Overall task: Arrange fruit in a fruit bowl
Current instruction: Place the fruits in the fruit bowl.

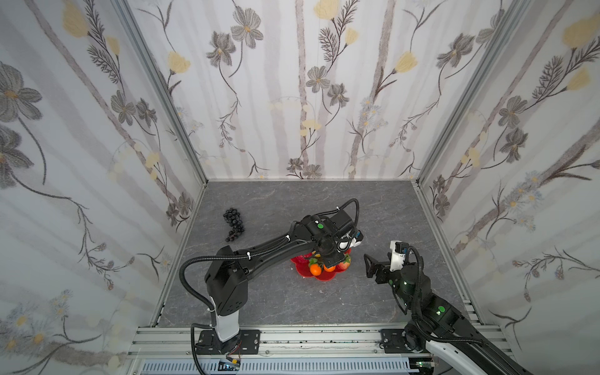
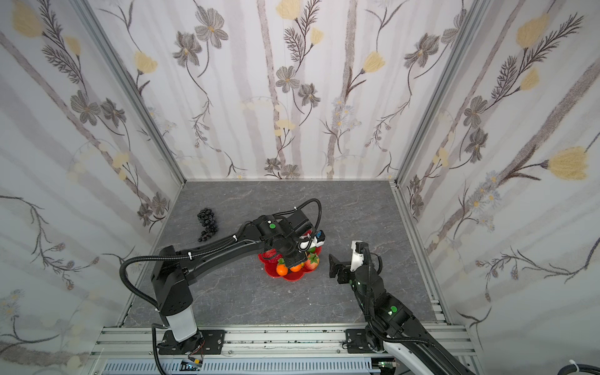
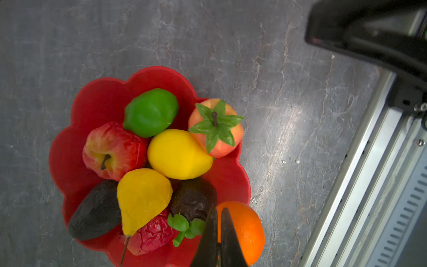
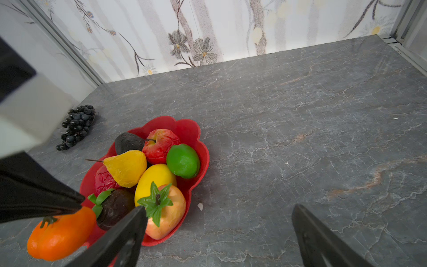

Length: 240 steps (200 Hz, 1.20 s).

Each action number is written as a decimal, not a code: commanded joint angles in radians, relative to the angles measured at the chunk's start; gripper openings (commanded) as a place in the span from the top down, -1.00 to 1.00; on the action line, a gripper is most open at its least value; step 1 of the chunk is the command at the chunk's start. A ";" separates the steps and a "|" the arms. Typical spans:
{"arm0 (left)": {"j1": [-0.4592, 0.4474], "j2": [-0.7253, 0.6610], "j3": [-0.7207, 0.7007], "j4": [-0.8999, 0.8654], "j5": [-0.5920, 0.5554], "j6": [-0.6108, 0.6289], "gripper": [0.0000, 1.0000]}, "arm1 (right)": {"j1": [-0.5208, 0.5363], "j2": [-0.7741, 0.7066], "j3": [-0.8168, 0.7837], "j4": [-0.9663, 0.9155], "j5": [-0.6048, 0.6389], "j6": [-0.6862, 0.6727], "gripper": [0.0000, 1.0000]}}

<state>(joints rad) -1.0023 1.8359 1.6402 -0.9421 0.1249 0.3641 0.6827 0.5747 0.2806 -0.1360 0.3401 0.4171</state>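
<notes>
**Arm hides most of the bowl**

From above, the left arm covers much of the bowl; fruit sits in it; the left gripper is closed by an orange, and I cannot tell if it pinches the stem; the right gripper is wide open beside the bowl; grapes lie well apart.

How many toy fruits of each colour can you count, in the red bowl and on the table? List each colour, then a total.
Red: 2, apple, bumpy fruit
Yellow: 2, lemon, pear
Green: 1, lime
Orange: 2, first orange, second orange
Peach: 1, leaf-capped fruit
Dark: 3, avocado, brown fruit, grape bunch
Total: 11
</notes>
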 commanded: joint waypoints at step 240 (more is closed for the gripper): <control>0.009 -0.024 -0.174 0.104 -0.203 0.326 0.93 | 0.001 0.042 0.005 0.036 0.010 -0.010 -0.95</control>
<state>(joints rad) -0.9932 1.8252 1.4818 -0.8684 -0.0719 0.6601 0.6827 0.6086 0.2806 -0.1333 0.3397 0.4171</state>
